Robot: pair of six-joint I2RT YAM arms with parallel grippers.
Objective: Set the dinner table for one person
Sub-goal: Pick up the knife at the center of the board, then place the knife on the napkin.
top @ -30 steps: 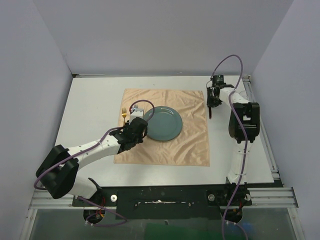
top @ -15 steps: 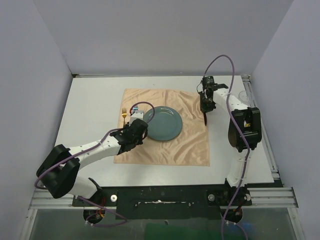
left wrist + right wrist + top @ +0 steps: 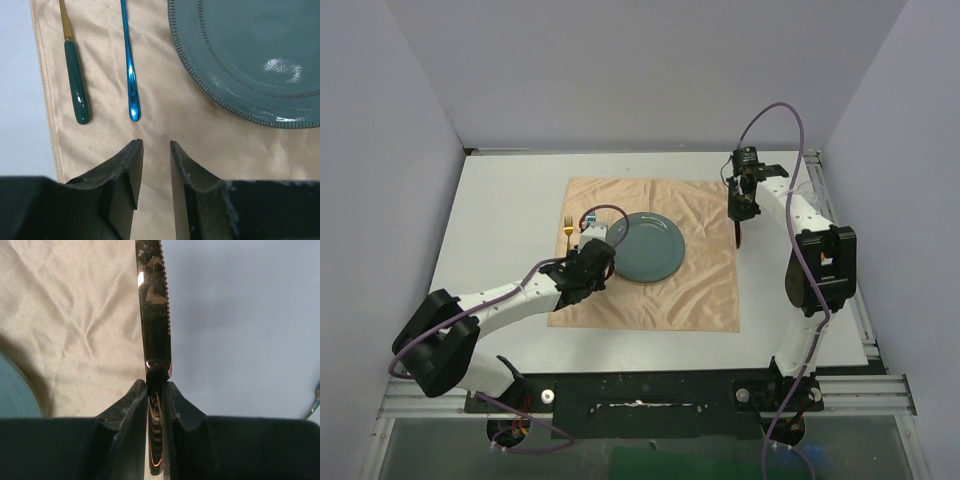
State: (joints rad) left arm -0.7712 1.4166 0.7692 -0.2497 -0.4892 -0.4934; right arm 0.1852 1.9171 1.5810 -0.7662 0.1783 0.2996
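Dinner table [image 3: 500, 200]: is spreading flat and white beneath everything, from the arm bases out to the far wall, with rails along its edges.
Left claw [image 3: 152, 145]: is hovering low over the near-left part of the cloth with its jaws spread and nothing between them.
Cloth [image 3: 700, 290]: is lying peach-coloured and slightly rumpled across the middle of the table.
Plate [image 3: 650, 247]: is sitting on the cloth, just right of the left claw.
Fork [image 3: 77, 85]: is lying with its green handle near the cloth's left hem.
Blue utensil [image 3: 131, 75]: is lying between the fork and the plate, touching neither; its working end is showing just beyond the left claw.
Right claw [image 3: 156, 385]: is pinching the knife by its handle, jaws pressed tight against it.
Knife [image 3: 154, 305]: is pointing forward from the claw, its serrated blade hanging over the line where the cloth's right hem meets bare table.
Handling: the table is looking stiff, heavy and fixed, with a smooth top on which cutlery may be sliding a little.
Hold: it is probably nothing to grasp; it is serving as the surface to set things on, and the knife's handle is the sensible grip.
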